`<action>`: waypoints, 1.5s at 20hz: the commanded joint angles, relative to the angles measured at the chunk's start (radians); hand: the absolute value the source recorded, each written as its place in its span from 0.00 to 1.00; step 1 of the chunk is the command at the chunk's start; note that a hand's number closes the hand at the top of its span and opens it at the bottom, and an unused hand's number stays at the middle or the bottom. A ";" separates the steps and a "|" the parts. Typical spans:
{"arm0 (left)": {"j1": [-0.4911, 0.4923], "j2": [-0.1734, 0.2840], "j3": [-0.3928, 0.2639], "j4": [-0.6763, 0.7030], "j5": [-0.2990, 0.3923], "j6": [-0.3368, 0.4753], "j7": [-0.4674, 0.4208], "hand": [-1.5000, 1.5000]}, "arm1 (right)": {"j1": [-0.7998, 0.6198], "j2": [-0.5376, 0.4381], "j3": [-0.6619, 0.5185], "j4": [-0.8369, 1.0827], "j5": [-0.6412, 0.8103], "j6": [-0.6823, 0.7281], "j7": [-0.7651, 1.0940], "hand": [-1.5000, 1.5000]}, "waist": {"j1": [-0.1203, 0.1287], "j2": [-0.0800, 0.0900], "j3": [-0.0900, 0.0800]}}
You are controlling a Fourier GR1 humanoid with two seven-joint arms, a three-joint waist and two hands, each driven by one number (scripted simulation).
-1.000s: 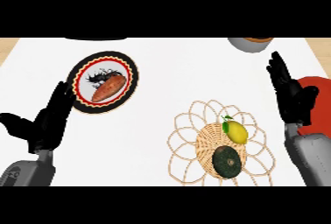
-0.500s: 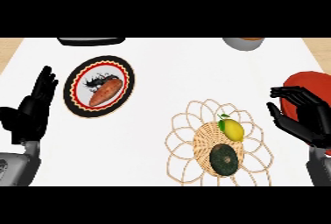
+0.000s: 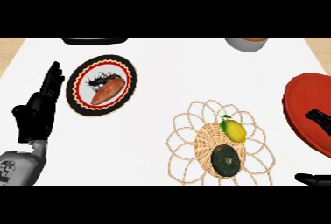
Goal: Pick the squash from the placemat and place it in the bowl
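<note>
A dark green squash (image 3: 226, 159) lies on the woven placemat (image 3: 187, 144) at the lower middle, right beside a yellow lemon (image 3: 234, 130). The red bowl (image 3: 302, 109) is cut off by the right edge. Only a little of my right hand (image 3: 318, 117) shows at that edge: straight dark fingers over the bowl's inner wall and a thumb tip lower down, well apart from the squash. My left hand (image 3: 37, 111) rests open at the far left with its fingers up, holding nothing.
A round black-and-red plate (image 3: 81, 78) with a sweet potato (image 3: 105, 91) on it sits at the upper left, close to my left hand. A grey bowl (image 3: 245, 43) and a dark object (image 3: 93, 40) stand at the counter's far edge.
My right hand has moved right and down, so most of it is now outside the view. My left hand has stayed open with its fingers up and has hardly moved. Squash and lemon lie unmoved.
</note>
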 commanded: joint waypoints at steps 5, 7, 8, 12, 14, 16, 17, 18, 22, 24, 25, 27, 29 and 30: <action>0.002 -0.035 -0.031 -0.039 -0.060 0.046 0.039 0.50 | 0.066 -0.199 0.018 -0.272 0.189 -0.029 0.243 0.00 | 0.007 0.000 -0.004; -0.015 -0.001 -0.002 -0.022 -0.044 0.009 0.056 0.50 | 0.068 -0.187 0.075 -0.349 0.264 -0.060 0.324 0.00 | 0.013 0.002 -0.003; -0.005 -0.021 -0.022 -0.043 -0.054 0.015 0.047 0.50 | 0.006 -0.235 0.065 -0.302 0.248 -0.001 0.364 0.00 | 0.028 0.004 -0.003; -0.006 -0.025 0.022 0.021 -0.027 -0.029 -0.019 0.50 | -0.028 -0.237 0.144 -0.439 0.300 0.026 0.550 0.00 | 0.021 0.005 -0.003; 0.011 -0.037 -0.019 -0.088 -0.062 0.000 0.085 0.50 | -0.006 -0.241 0.162 -0.508 0.299 0.065 0.606 0.00 | 0.024 0.002 -0.002; 0.013 -0.033 -0.003 -0.090 -0.066 -0.007 0.078 0.50 | -0.045 -0.178 0.252 -0.555 0.342 0.050 0.709 0.00 | 0.029 0.003 -0.002; -0.013 -0.037 0.002 -0.077 -0.085 -0.002 0.083 0.50 | -0.054 -0.215 0.214 -0.552 0.295 0.116 0.725 0.00 | 0.024 0.004 -0.002; -0.003 -0.006 0.035 -0.069 -0.042 -0.055 0.061 0.50 | -0.102 -0.155 0.312 -0.528 0.366 0.084 0.762 0.00 | 0.035 0.006 -0.002; 0.002 -0.064 0.019 -0.060 -0.090 -0.028 0.051 0.50 | -0.201 -0.073 0.399 -0.469 0.468 0.111 0.834 0.00 | 0.034 0.007 -0.001; -0.055 -0.035 0.050 -0.052 -0.073 -0.060 0.114 0.50 | -0.205 -0.073 0.434 -0.493 0.472 0.157 0.913 0.00 | 0.030 0.006 -0.002; -0.005 -0.041 0.063 -0.050 -0.065 -0.068 0.049 0.50 | -0.216 -0.058 0.445 -0.453 0.511 0.156 0.917 0.00 | 0.033 0.006 -0.002; 0.014 -0.070 0.018 -0.102 -0.116 -0.024 0.096 0.50 | -0.190 -0.073 0.453 -0.366 0.568 0.165 0.858 0.00 | 0.033 0.005 -0.001; -0.016 -0.084 0.041 -0.045 -0.104 -0.048 0.082 0.50 | -0.240 -0.029 0.481 -0.381 0.579 0.199 0.968 0.00 | 0.028 0.006 -0.001; 0.002 -0.077 0.055 -0.046 -0.112 -0.060 0.025 0.50 | -0.221 -0.027 0.469 -0.415 0.587 0.204 0.997 0.00 | 0.025 0.005 -0.002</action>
